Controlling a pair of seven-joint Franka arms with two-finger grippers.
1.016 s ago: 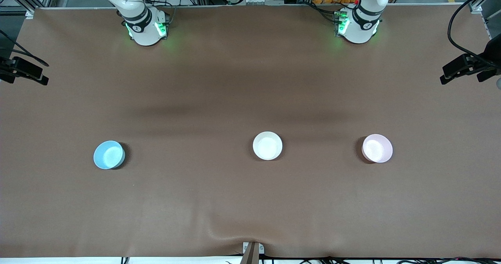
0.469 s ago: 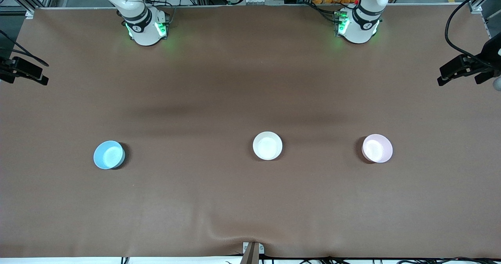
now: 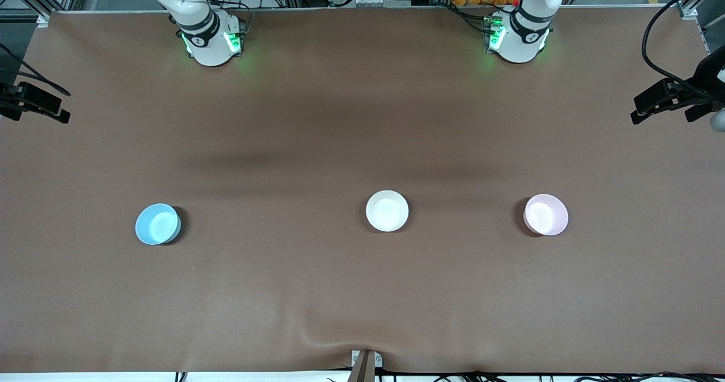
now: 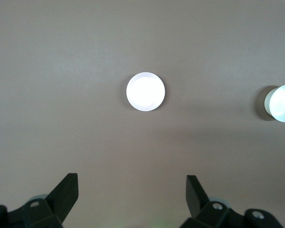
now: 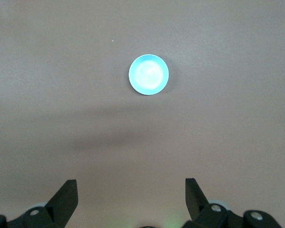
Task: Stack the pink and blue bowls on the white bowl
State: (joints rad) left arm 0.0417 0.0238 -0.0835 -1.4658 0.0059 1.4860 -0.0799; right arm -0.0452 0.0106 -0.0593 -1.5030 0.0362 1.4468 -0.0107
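Front view: three small bowls sit upright in a loose row on the brown bench [image 3: 362,115], all well apart from one another. The blue bowl [image 3: 158,224] is toward the right arm's end of the bench, the white bowl [image 3: 387,211] is in the middle, and the pink bowl [image 3: 545,215] is toward the left arm's end. None of them is stacked; each rests directly on the bench cover. The white bowl lies slightly farther from the front camera than the other two.

The two arm bases stand at the edge of the bench farthest from the front camera, and both grippers show at the side edges of this view.

In the left wrist view, the left gripper [image 4: 132,190] hangs high over the bench with its two fingers spread wide and nothing between them. The pink bowl [image 4: 146,91] shows as a pale, washed-out disc well below the gripper and clear of both fingers. The white bowl [image 4: 281,103] appears at the picture's edge, partly cut off.

In the right wrist view, the right gripper [image 5: 131,189] is likewise raised high over the bench, fingers wide apart and holding nothing. The blue bowl [image 5: 148,75] lies well below it, untouched, with bare bench all around it.
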